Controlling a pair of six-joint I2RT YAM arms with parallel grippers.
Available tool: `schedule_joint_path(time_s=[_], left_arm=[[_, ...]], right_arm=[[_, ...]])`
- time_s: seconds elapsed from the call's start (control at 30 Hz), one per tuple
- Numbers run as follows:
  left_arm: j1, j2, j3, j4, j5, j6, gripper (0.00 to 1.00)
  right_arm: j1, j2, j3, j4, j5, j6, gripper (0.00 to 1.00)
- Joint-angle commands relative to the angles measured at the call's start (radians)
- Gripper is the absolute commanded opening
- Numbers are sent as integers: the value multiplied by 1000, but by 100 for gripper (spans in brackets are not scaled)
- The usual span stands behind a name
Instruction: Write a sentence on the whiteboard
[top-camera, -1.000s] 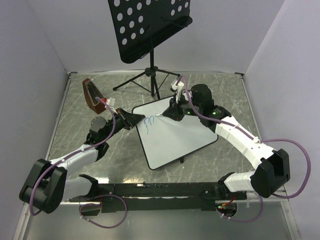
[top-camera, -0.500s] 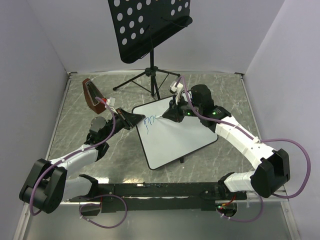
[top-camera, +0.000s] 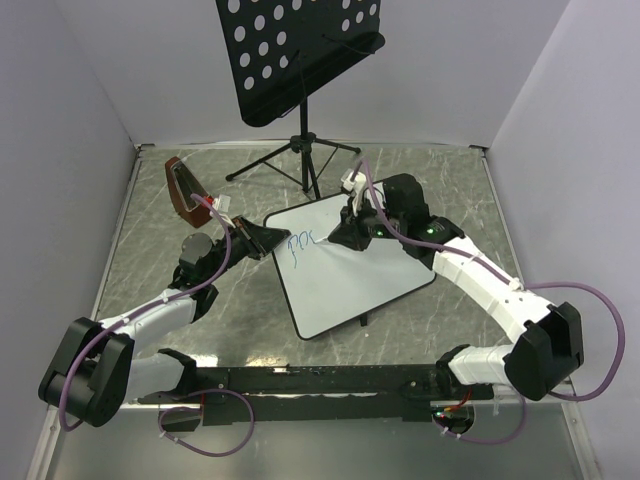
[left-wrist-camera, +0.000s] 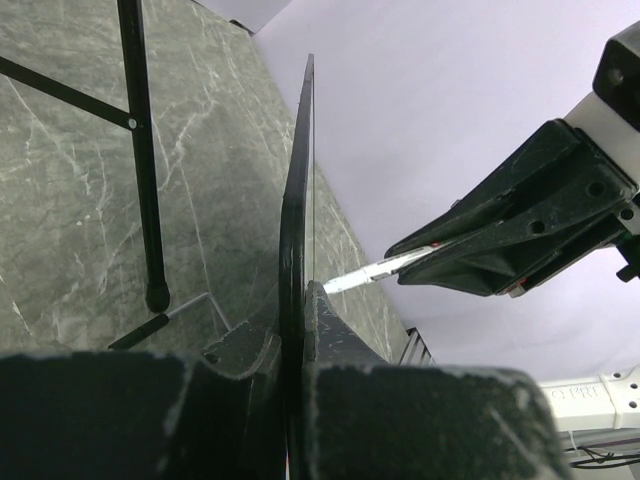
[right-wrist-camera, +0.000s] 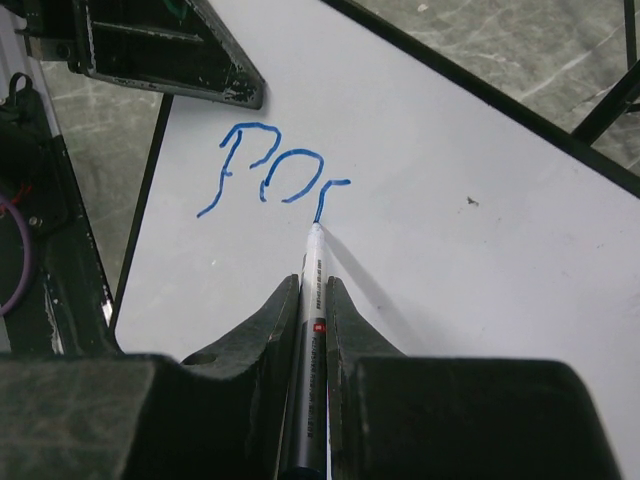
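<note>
— What's taking up most of the room?
— The table (top-camera: 150, 250) is carrying everything. The stand (top-camera: 300, 55) is sitting at the back, beyond both grippers.
— And the whiteboard?
— The whiteboard (top-camera: 350, 270) is stretching out ahead of the left gripper (top-camera: 262, 238), which is clamping down on its edge with one finger on each face. It's also reaching under the right gripper (top-camera: 343, 233).
— Is that one holding anything?
— It's squeezing a marker (right-wrist-camera: 311, 300) between its fingers. The barrel is poking out past the fingertips, and the tip is touching the white surface just ahead of them.
— Anything written?
— The sentence (right-wrist-camera: 270, 175) is only beginning. Blue letters are reading roughly "Po" plus one more stroke. They're sitting just beyond the marker tip and a little to its left, close to the left gripper's fingers. The tip is resting at the foot of the last stroke.
</note>
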Motion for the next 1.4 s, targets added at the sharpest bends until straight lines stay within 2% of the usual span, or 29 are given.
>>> schedule_joint_path(time_s=[0.0, 0.43, 0.6, 0.8, 1.37], left_arm=[[-5, -19, 26, 121, 23, 34, 1], [-6, -15, 26, 127, 23, 29, 1], [-8, -17, 25, 124, 23, 31, 1], [-6, -14, 25, 130, 26, 28, 1], [-6, -15, 20, 135, 28, 26, 1]], right_arm=[[0, -33, -29, -23, 8, -22, 0], [23, 1, 26, 10, -69, 20, 0], [-11, -30, 42, 33, -90, 38, 0], [-62, -32, 48, 68, -69, 61, 0], [-65, 39, 101, 127, -2, 113, 0]])
